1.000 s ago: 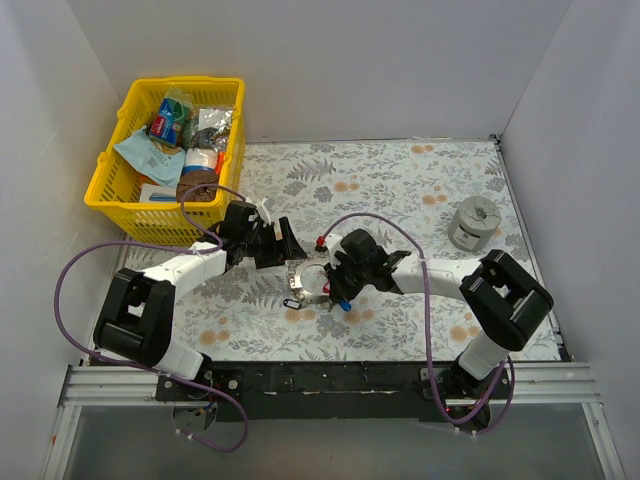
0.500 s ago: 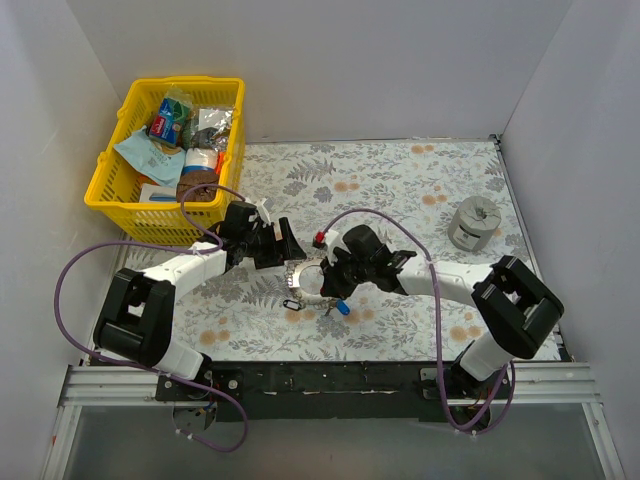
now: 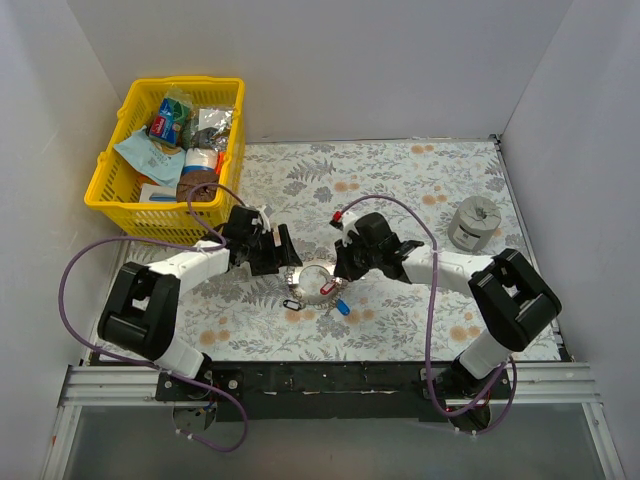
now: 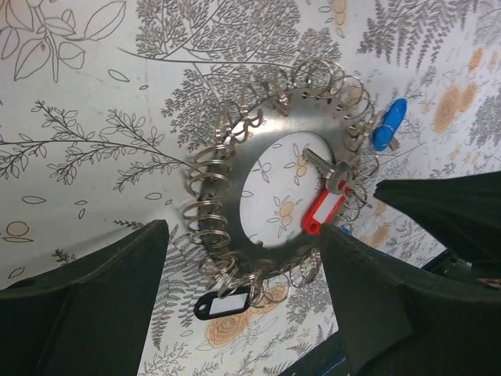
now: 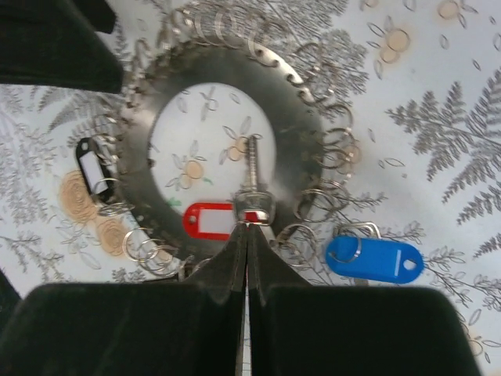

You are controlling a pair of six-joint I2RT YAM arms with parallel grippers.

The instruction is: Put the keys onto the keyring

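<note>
Floral cloth (image 3: 400,170) covers the table, with a yellow basket (image 3: 190,83) at far left and a grey cylinder (image 3: 475,222) at right. Between my two arms the keyring (image 4: 270,121) lies flat on the cloth, small split rings bristling all round its rim. My left gripper (image 4: 243,235) sits at its back left edge, fingers spread wide. My right gripper (image 5: 247,231) has its fingers pressed together, just clear of the red key (image 5: 250,168), whose shaft lies across the ring's hole. A blue key (image 5: 372,258) and a black tag (image 5: 92,168) lie at the rim.
</note>
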